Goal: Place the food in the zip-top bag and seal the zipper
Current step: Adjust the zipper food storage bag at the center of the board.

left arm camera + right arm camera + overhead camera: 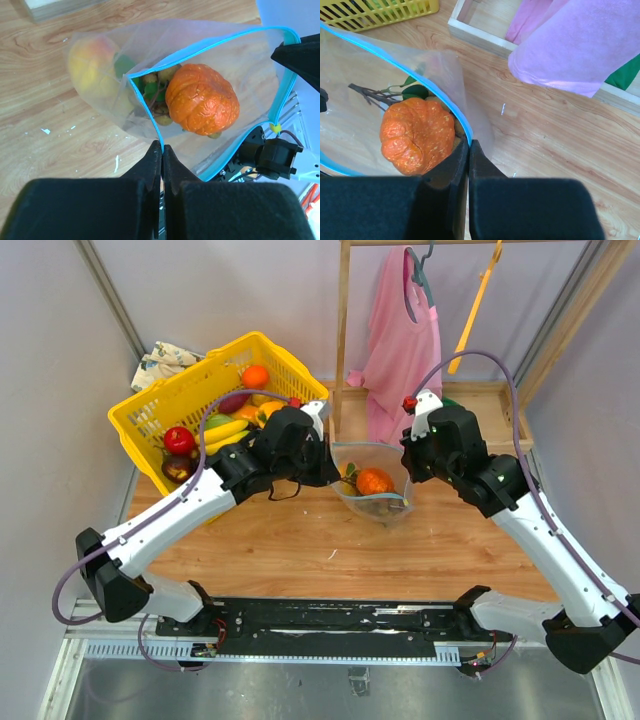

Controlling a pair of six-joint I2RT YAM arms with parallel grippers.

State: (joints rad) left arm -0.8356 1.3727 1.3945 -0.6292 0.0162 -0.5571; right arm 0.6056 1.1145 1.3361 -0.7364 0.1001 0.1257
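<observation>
The clear zip-top bag (372, 490) hangs open between my two grippers above the wooden table. Its light blue zipper strip (145, 107) runs round the open mouth. Inside lie an orange pumpkin-like fruit (201, 99), a brownish grape cluster with green leaves (152, 95) and a yellow-pink fruit (90, 60). My left gripper (162, 146) is shut on the zipper edge at the bag's left end. My right gripper (469, 141) is shut on the zipper edge (445, 102) at the right end. The pumpkin also shows in the right wrist view (415, 135).
A yellow plastic basket (160, 410) with several toy fruits stands at the back left. A wooden rack base (480, 405) with a pink shirt (405, 340) on a hanger stands behind the bag. A patterned cloth (165, 362) lies behind the basket.
</observation>
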